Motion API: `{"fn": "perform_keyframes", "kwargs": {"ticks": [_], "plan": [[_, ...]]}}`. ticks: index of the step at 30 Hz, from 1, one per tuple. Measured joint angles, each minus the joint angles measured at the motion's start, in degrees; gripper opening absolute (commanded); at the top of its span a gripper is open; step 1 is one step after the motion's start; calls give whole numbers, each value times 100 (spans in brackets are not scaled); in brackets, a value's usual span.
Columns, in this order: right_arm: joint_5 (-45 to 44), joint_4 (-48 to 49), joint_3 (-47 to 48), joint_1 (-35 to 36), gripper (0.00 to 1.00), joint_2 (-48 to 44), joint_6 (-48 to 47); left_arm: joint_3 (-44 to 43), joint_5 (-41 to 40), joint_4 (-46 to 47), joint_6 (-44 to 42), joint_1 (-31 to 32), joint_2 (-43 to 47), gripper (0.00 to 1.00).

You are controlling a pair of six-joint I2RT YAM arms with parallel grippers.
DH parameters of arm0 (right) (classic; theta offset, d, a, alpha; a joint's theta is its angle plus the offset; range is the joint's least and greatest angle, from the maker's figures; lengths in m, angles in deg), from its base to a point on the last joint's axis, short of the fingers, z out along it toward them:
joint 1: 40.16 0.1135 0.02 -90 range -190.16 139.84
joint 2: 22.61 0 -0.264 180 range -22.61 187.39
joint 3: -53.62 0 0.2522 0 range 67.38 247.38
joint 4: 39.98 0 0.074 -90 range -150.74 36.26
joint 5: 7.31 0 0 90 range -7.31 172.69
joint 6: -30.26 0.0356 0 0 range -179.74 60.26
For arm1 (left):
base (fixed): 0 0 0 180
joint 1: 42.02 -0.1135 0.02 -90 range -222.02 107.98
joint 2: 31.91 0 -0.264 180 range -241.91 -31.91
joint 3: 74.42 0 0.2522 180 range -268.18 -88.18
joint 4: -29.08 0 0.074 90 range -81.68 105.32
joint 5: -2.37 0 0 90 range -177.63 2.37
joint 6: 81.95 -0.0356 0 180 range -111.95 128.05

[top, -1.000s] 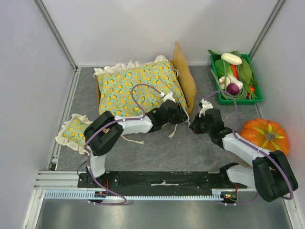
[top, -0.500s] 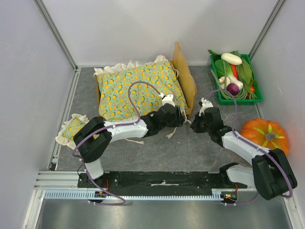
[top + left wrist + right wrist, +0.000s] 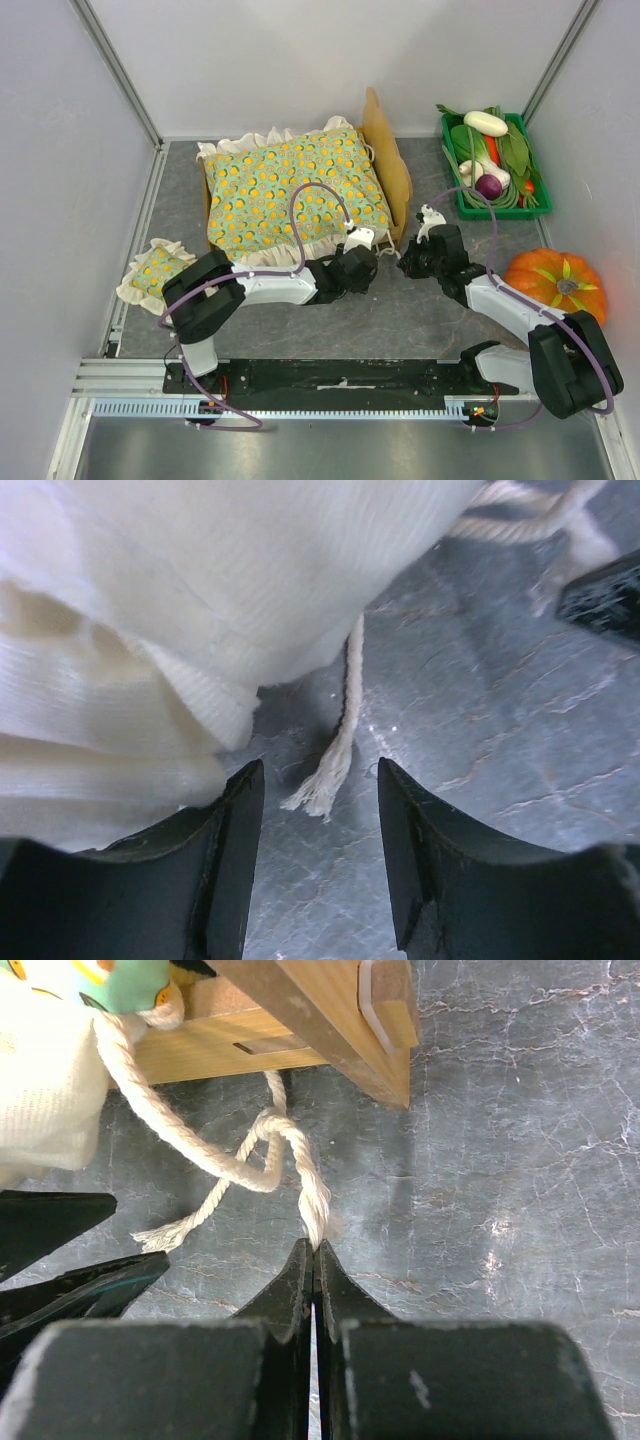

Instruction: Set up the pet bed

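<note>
We found the pet bed at the table's 11 o'clock, its headboard at its 3 o'clock end and the green dotted cushion lying on it. At the bed's 5 o'clock corner the left gripper stood partly wide and empty around a frayed strand. Just at its 3 o'clock, the right gripper was pinched flat on the end of a white cord. The small pillow lay at 8 o'clock, the crate at 1 and the pumpkin at 4.

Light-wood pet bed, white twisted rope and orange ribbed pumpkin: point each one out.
Light-wood pet bed (image 3: 388, 165): top view, arched headboard.
White twisted rope (image 3: 311, 1198): right wrist view, lower strand.
Orange ribbed pumpkin (image 3: 538, 285): top view, ribbed skin.
</note>
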Motion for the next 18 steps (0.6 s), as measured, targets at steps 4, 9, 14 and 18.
{"fn": "perform_keyframes", "kwargs": {"ticks": [4,9,14,18], "plan": [[28,13,0,0,0,0,2,4,-4,-90,-149,-4,-203,56],[46,31,2,0,0,0,15,-2,-28,-66,-284,0,-367,43],[48,28,59,0,0,-4,26,17,-7,-42,-385,0,-367,2],[39,26,114,-2,0,-15,57,22,11,-20,-474,0,-367,2]]}}
